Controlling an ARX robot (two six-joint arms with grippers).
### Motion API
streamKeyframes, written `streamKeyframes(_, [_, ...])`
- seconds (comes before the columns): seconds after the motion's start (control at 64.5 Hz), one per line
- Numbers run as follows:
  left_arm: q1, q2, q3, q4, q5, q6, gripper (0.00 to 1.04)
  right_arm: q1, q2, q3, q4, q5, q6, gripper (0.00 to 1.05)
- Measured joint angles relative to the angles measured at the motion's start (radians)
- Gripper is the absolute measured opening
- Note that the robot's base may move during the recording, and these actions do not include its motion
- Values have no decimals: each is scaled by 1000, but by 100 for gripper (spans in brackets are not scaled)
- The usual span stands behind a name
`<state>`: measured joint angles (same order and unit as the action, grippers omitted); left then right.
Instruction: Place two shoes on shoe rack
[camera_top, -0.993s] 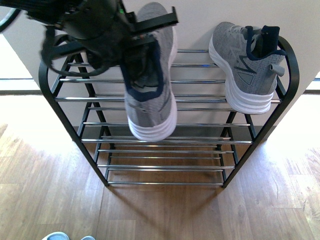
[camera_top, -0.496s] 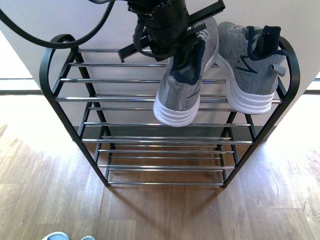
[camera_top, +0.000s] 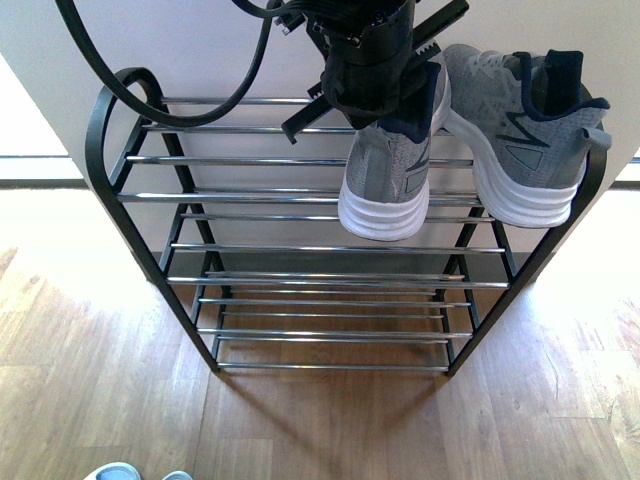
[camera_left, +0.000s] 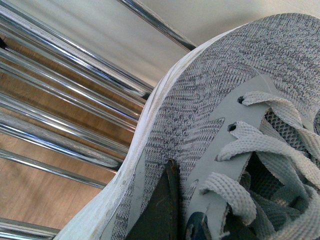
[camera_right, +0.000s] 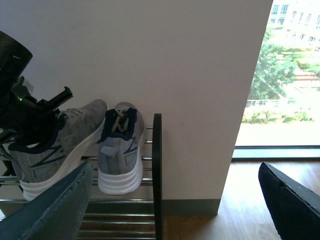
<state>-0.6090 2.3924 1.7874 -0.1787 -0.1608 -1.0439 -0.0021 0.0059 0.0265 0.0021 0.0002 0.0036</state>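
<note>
- Left end effector (camera_top: 378, 75), black, is closed on the navy collar of a grey knit white-soled sneaker (camera_top: 385, 175); in the left wrist view one dark finger (camera_left: 161, 210) presses against the shoe's side next to the grey laces (camera_left: 260, 145).
- We see that sneaker over the top tier of the black metal-framed shoe rack with thin chrome bars (camera_top: 100, 130), right of centre, heel towards the camera and toe towards the wall.
- We cannot tell if its sole touches the bars.
- A second grey knit sneaker with navy collar (camera_top: 525, 140) sits on the top tier at the rack's right end, against the rounded side hoop and just beside the held one; the two look to be touching or nearly so.
- The right wrist view shows both shoes side by side on the top tier (camera_right: 157, 165).
- Right end effector (camera_right: 175, 172) is spread wide, holds nothing and is well apart from the rack.
- Lower tiers carry no shoes.
- A black cable (camera_top: 180, 105) loops over the rack's left side.
- The rack stands on a wooden floor (camera_top: 100, 380) against a white wall (camera_top: 200, 50).
- A pair of pale blue slide sandals (camera_top: 130, 472) peeks in at the bottom edge, on the floor, well apart from the rack.
</note>
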Motion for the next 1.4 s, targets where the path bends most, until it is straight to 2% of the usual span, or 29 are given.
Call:
streamKeyframes(0.078, [-7, 0, 1, -5, -2, -1, 2, 0, 0, 0, 0, 0, 0, 96])
streamKeyframes(0.109, [-8, 0, 1, -4, -1, -1, 6, 0, 0, 0, 0, 0, 0, 96])
streamKeyframes(0.31, [-10, -64, -65, 40, -11, 3, 40, 0, 0, 0, 0, 0, 0, 96])
streamKeyframes(0.372, [-4, -121, -127, 79, -14, 3, 56, 0, 0, 0, 0, 0, 0, 96])
streamKeyframes(0.62, [35, -237, -235, 107, -45, 0, 97, 0, 0, 0, 0, 0, 0, 96])
streamKeyframes(0.76, [47, -293, -308, 125, -82, 22, 95, 0, 0, 0, 0, 0, 0, 96])
streamKeyframes(0.884, [63, -456, -436, 164, -221, 172, 95, 0, 0, 0, 0, 0, 0, 96])
streamKeyframes(1.194, [152, -927, -831, 254, -444, 459, 95, 0, 0, 0, 0, 0, 0, 96])
streamKeyframes(1.396, [179, -1264, -1056, 174, -559, 595, 95, 0, 0, 0, 0, 0, 0, 96])
